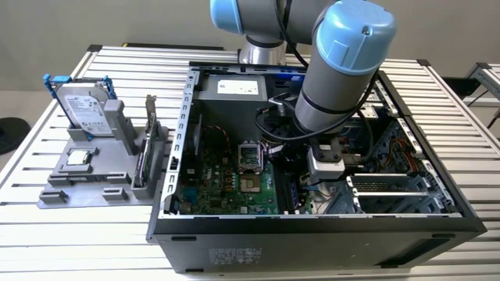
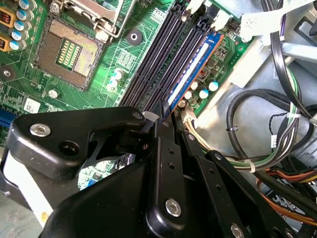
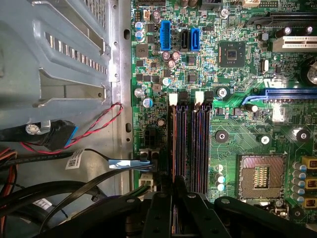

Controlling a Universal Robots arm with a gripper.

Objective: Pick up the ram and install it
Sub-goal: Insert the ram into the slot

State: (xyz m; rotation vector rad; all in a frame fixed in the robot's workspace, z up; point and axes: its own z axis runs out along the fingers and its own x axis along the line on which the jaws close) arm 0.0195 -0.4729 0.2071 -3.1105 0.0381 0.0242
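Black hand (image 2: pixel 166 121) links crowd the near edge in both wrist views, and we see the fingertips drawn close together over the memory slots (image 3: pixel 190 144) of the green motherboard (image 3: pixel 237 99). In the second wrist view the ram (image 2: pixel 194 69) stands on edge in the outermost slot, its blue board and white label strip running away from the fingertips (image 2: pixel 162 110), which come down at its near end; we judge the hand clenched on the ram, with almost no gap between the tips. In the first wrist view the hand (image 3: pixel 174 186) sits at the end of the same slot, opposite the white latches (image 3: pixel 173 99). In the exterior view the arm (image 1: pixel 336 88) reaches down into the open case (image 1: pixel 312 228), which lies on the slatted table (image 1: pixel 93 222), and the hand (image 1: pixel 312 186) is low among the boards, just beside the CPU socket (image 1: pixel 247 155). A grey holder (image 1: pixel 86 175) with a hard drive (image 1: pixel 84 111) stands on the table towards the exterior view's left, well apart from the hand.
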